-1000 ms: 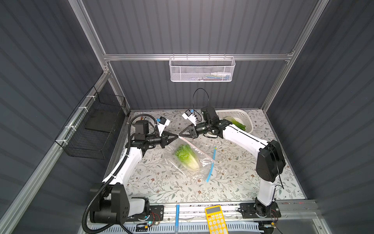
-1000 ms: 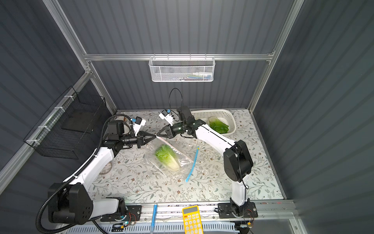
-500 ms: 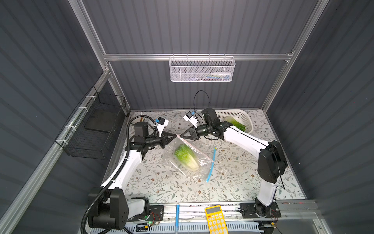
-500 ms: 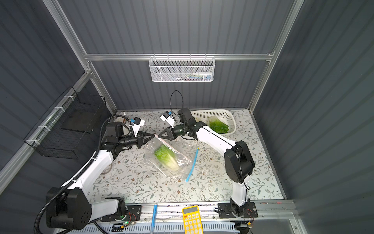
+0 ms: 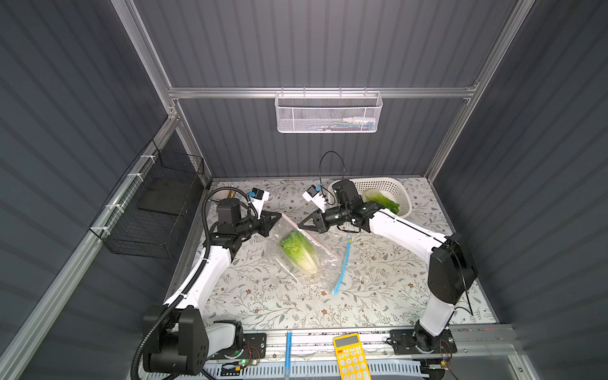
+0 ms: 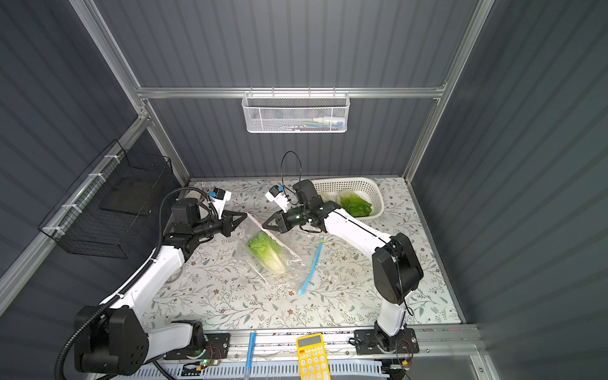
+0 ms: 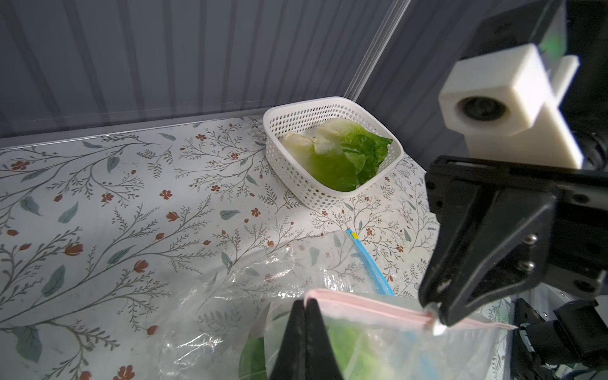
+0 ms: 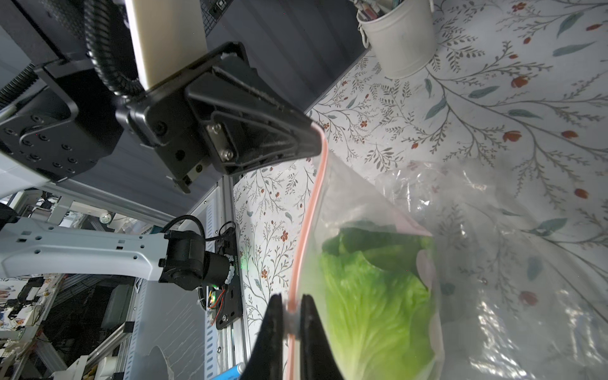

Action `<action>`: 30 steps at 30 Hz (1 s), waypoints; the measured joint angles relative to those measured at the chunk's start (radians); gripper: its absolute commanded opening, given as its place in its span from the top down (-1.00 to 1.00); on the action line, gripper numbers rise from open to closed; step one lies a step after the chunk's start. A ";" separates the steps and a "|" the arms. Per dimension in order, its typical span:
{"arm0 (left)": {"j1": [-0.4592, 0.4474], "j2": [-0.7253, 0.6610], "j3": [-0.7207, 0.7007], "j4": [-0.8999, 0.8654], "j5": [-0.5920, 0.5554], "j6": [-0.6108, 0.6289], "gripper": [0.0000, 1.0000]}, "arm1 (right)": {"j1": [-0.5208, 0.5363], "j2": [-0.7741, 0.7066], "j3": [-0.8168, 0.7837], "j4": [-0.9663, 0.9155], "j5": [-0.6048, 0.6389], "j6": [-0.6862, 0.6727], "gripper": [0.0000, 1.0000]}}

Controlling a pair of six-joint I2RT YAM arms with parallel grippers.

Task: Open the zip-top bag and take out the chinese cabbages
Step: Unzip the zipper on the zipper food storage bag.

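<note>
A clear zip-top bag (image 5: 324, 260) with a pink zip strip (image 7: 368, 306) hangs lifted at its top edge between my two grippers. One chinese cabbage (image 5: 299, 251) (image 6: 266, 251) (image 8: 371, 312) lies inside it, green leaves toward the zip. My left gripper (image 5: 280, 215) (image 6: 246, 214) (image 7: 306, 304) is shut on one end of the pink strip. My right gripper (image 5: 299, 226) (image 6: 263, 227) (image 8: 292, 316) is shut on the strip further along, on a small white piece. Two more cabbages (image 7: 329, 158) (image 5: 381, 200) lie in the white basket (image 7: 296, 115).
Clear plastic with a blue zip strip (image 5: 342, 266) lies flat beside the bag. A white bucket (image 8: 398, 36) stands at the back left. On the front rail lie a yellow calculator (image 5: 350, 358) and a blue pen (image 5: 288, 348). A black wire basket (image 5: 154, 204) hangs on the left wall.
The two grippers have drawn apart along the pink strip, the left one back and to the left, the right one forward. The strip now spans a wider gap between them.
</note>
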 measured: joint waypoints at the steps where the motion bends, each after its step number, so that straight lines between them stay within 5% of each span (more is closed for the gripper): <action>1: 0.000 0.000 0.000 0.003 -0.007 -0.001 1.00 | 0.000 -0.007 -0.008 0.000 0.003 0.000 1.00; 30: 0.000 -0.005 -0.003 0.014 -0.293 -0.026 1.00 | -0.005 -0.273 -0.261 -0.035 0.127 -0.011 1.00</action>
